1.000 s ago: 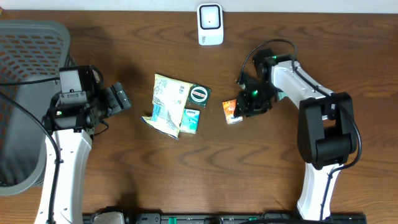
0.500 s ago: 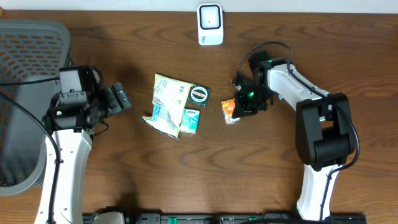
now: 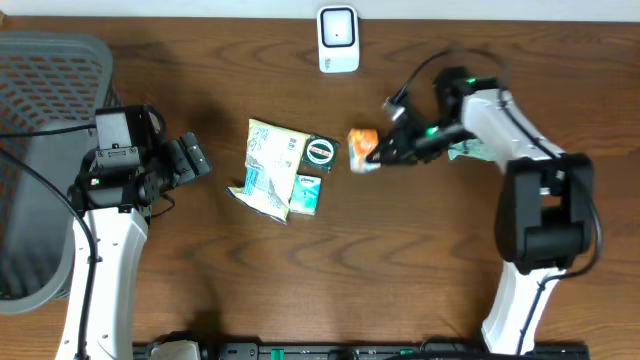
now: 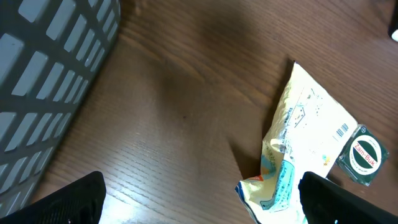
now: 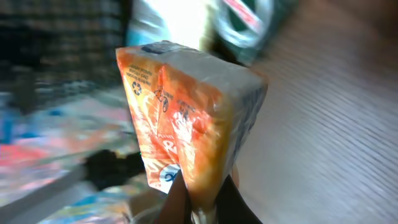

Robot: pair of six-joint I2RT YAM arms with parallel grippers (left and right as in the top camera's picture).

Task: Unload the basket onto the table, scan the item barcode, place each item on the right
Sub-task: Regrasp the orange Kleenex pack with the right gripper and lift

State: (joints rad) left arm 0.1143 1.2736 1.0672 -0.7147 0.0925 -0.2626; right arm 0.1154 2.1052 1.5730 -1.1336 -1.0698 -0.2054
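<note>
Orange packet (image 5: 186, 124) held in right jaws' tips, surroundings blurred, basket (image 3: 60, 60) cropped

The overhead camera looks straight down on the whole counter (image 3: 200, 290) from well above. The left wrist camera looks low and slantwise toward the right, sharing the grey basket (image 4: 43, 74) and the yellow packet (image 4: 311, 137) with the overhead view. The right wrist camera sits very close behind the orange packet (image 5: 186, 118), facing left, and its picture is blurred.
</note>
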